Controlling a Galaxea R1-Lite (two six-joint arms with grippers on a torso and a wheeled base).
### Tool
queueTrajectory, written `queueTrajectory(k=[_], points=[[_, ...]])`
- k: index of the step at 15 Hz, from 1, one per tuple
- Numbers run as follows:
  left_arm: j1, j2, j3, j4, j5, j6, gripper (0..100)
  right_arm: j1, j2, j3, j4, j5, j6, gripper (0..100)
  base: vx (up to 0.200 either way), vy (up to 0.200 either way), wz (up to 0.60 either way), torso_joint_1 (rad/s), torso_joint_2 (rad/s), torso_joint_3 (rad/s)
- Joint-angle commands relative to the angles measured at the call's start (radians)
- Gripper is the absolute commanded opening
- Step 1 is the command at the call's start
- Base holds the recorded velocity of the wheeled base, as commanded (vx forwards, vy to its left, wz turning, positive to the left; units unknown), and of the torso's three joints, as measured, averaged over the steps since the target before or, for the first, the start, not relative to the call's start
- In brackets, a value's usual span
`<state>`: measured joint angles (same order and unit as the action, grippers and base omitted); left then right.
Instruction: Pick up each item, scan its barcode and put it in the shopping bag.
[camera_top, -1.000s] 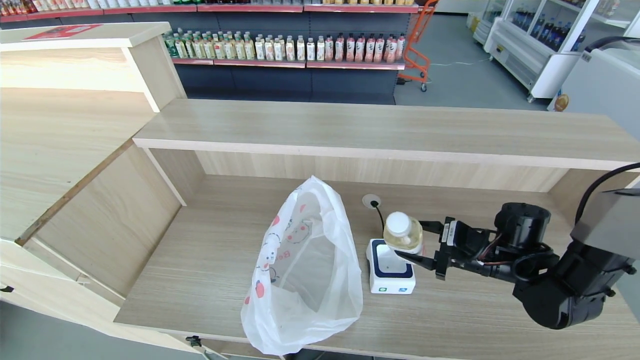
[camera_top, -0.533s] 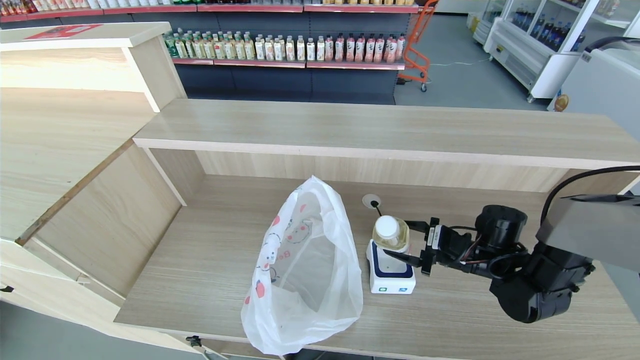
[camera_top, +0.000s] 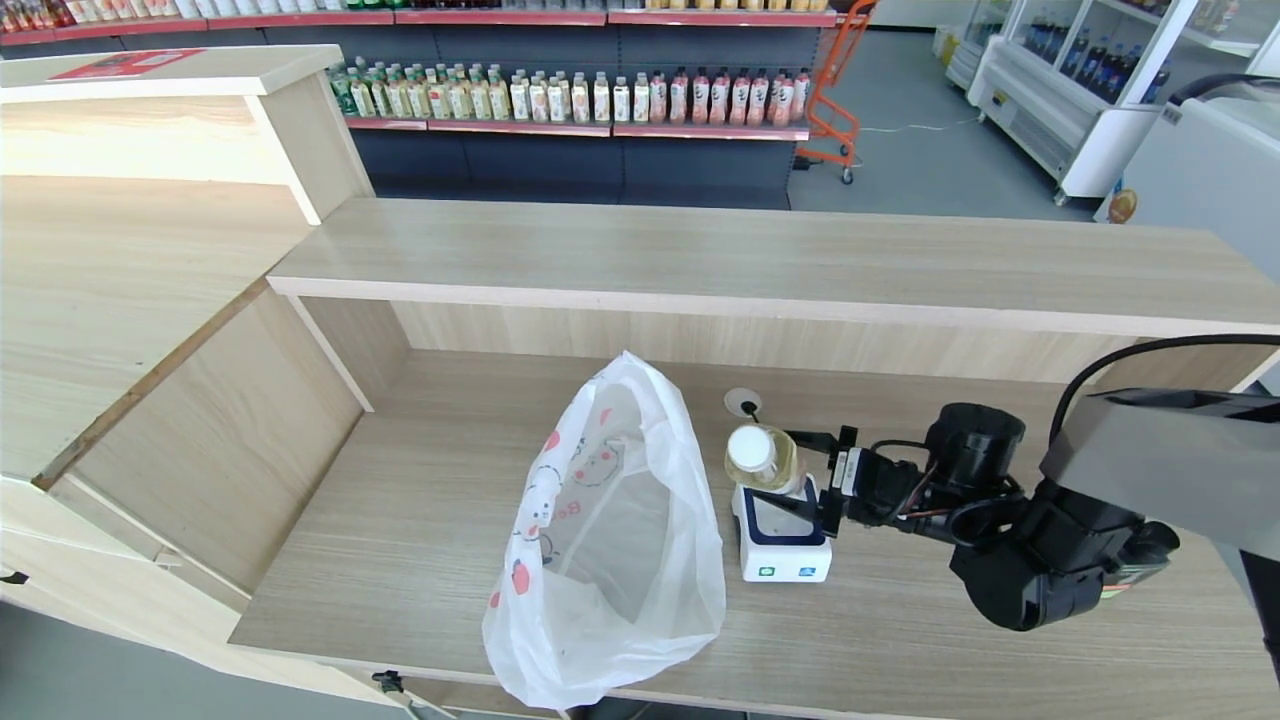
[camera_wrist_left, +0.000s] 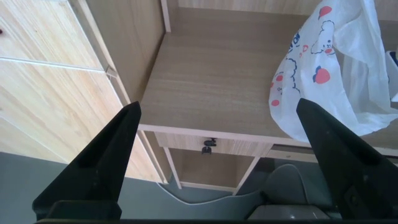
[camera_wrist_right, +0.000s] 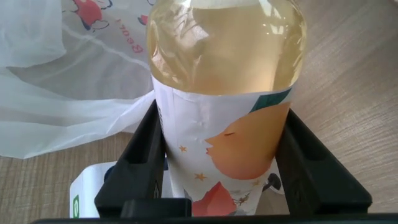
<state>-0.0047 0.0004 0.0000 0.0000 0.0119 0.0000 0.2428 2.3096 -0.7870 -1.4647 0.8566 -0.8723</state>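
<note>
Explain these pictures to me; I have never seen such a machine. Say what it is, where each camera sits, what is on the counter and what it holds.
This is a two-armed robot at a shop checkout; each arm ends in a two-fingered claw. The wide picture is from a camera on its head, looking down at the wooden counter. On it stand a white shopping bag, open, and beside it a small white scanner. The right claw is shut on a bottle of pale drink, upright over the scanner. The other pictures come from wrist cameras: one looks along the right claw at the bottle's label; the other shows the left claw, open and empty, with the counter's edge and the bag beyond it.
</note>
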Motion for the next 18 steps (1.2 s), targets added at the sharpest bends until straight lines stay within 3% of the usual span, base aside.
queueTrajectory(k=[1,4,8,9,10,11,12,14,18], points=[[0.0,0.0,0.0,0.0,0.002,0.0,100,-0.003,0.001,0.0,0.0,-0.002,0.0,0,0.0,0.0,0.0,0.0,0.0,0.0],[0.0,0.0,0.0,0.0,0.0,0.0,100,-0.003,-0.067,0.028,0.017,-0.005,0.018,0,0.0,0.0,0.0,0.0,0.0,0.0],[0.0,0.0,0.0,0.0,0.002,0.0,100,-0.053,-0.351,0.204,0.017,-0.056,0.274,0,0.0,0.0,0.0,0.0,0.0,0.0],[0.0,0.0,0.0,0.0,0.0,0.0,100,-0.043,-0.438,0.242,0.021,-0.125,0.418,0,0.0,0.0,0.0,0.0,0.0,0.0],[0.0,0.0,0.0,0.0,0.0,0.0,100,-0.04,-0.449,0.247,0.021,-0.137,0.437,0,0.0,0.0,0.0,0.0,0.0,0.0],[0.0,0.0,0.0,0.0,0.0,0.0,100,0.029,-0.549,0.276,0.061,-0.286,0.665,0,0.0,0.0,0.0,0.0,0.0,0.0],[0.0,0.0,0.0,0.0,0.0,0.0,100,0.053,-0.59,0.276,0.119,-0.366,0.75,0,0.0,0.0,0.0,0.0,0.0,0.0],[0.0,0.0,0.0,0.0,0.0,0.0,100,0.09,-0.651,0.282,0.251,-0.492,0.866,0,0.0,0.0,0.0,0.0,0.0,0.0],[0.0,0.0,0.0,0.0,0.0,0.0,100,0.113,-0.682,0.324,0.279,-0.55,1.004,0,0.0,0.0,0.0,0.0,0.0,0.0]])
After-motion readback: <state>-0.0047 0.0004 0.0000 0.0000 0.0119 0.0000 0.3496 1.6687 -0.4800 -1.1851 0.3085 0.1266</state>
